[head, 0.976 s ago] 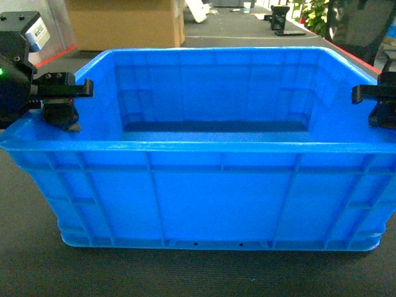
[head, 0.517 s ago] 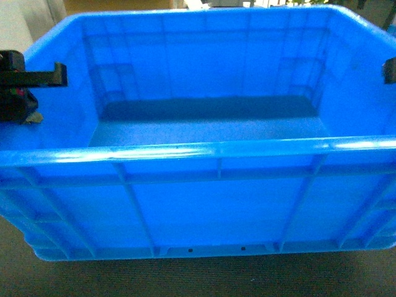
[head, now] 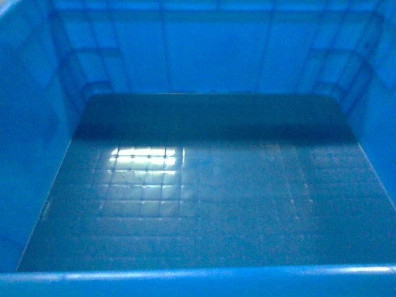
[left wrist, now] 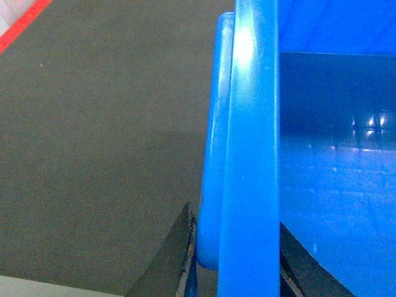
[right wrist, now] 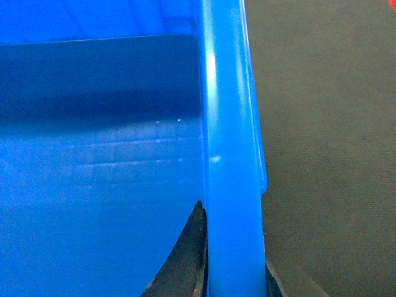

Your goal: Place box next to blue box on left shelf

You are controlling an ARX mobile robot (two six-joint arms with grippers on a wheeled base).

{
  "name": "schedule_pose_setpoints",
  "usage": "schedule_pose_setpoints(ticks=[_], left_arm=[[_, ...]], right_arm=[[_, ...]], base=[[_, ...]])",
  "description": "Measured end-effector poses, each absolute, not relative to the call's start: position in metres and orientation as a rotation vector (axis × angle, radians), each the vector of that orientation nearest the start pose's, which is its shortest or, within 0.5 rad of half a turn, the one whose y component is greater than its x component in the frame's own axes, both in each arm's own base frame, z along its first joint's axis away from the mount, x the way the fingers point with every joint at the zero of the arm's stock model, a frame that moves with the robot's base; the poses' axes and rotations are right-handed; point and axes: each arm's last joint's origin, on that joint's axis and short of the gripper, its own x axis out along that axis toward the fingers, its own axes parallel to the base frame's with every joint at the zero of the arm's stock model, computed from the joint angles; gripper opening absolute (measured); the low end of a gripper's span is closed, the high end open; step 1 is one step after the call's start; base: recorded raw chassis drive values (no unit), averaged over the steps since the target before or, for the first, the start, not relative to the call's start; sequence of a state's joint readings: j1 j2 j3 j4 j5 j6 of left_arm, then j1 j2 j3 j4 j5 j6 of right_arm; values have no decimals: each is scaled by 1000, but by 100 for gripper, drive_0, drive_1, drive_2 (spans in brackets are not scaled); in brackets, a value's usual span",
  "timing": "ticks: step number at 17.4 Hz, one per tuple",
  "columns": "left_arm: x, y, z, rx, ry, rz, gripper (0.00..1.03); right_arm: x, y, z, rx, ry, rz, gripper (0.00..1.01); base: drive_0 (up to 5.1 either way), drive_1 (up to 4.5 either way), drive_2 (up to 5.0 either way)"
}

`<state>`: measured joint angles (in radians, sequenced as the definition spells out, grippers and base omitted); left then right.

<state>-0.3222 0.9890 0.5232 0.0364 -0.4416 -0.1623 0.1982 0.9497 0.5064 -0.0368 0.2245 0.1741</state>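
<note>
Three views, all dominated by the large rectangular blue plastic crate (head: 198, 185), which I will call the box. From my head camera I look straight down into it: the square-grid patterned floor fills most of the view, a pale window-like reflection lies on its left half, a darker band runs along the far edge of the floor, the ribbed inner walls rise at the far side and on both flanks, and the thick near rim crosses the bottom of the view. Neither gripper shows in this view. Through the left wrist camera, the left gripper (left wrist: 238, 263) straddles the box's left rim: one dark finger (left wrist: 167, 260) lies outside the rim against the outer wall, the other shows as a dark wedge just inside, so I read the fingers as narrow and closed onto the rim. Dark grey textured floor (left wrist: 93, 136) lies beside the box, with a red strip (left wrist: 18, 28) at the upper left corner. Through the right wrist camera, the right gripper (right wrist: 234, 263) holds the box's right rim in the same way, a dark finger (right wrist: 182, 260) inside the wall and another just visible outside it. I cannot tell whether the box touches the floor.
</note>
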Motion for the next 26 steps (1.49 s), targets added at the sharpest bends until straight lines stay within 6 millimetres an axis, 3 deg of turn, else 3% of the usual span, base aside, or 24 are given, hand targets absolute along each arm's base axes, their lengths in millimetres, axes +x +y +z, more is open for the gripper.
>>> schedule_pose_setpoints(ticks=[5, 8, 26], left_arm=[[175, -55, 237, 13, 311, 135, 20], [171, -56, 235, 26, 293, 130, 20], [170, -56, 237, 23, 279, 136, 20]], right_arm=[[162, 33, 227, 89, 424, -89, 10], [150, 34, 224, 94, 405, -100, 10], [150, 34, 225, 96, 399, -101, 10]], base=[[0, 0, 0], [0, 0, 0], [0, 0, 0]])
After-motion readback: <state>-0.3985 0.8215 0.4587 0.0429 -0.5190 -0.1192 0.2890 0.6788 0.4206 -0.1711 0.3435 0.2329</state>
